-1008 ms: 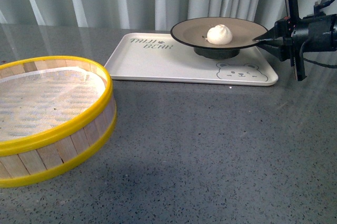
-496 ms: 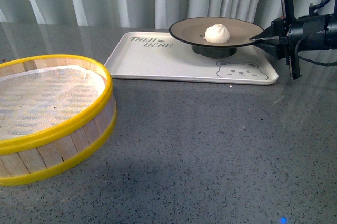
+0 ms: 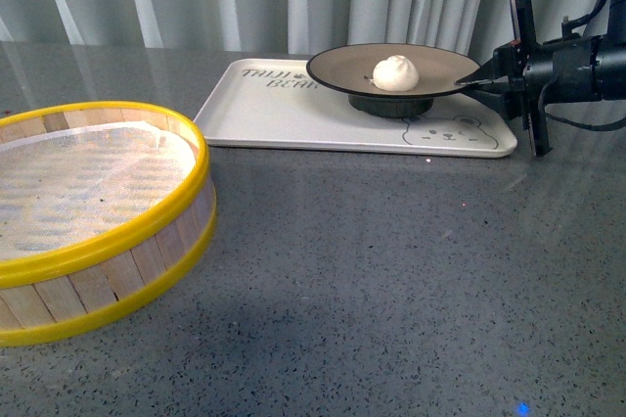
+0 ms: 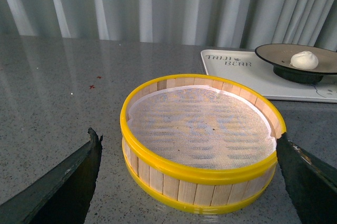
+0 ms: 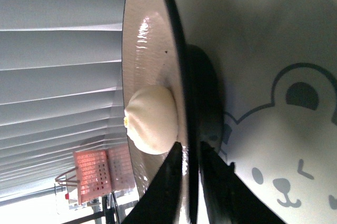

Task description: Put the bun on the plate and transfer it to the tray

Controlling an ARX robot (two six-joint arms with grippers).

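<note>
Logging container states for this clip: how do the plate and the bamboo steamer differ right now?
The plate is shallow, grey-brown with a black rim; the bamboo steamer is deep, wood-slatted with yellow rims. The plate holds the bun; the steamer shows only white cloth lining. The plate sits over the tray, its rim pinched by the right end effector; the steamer stands untouched on the table. Both are round.

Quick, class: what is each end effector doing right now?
Left end effector: open, holding nothing.
Right end effector: shut on the plate rim.
</note>
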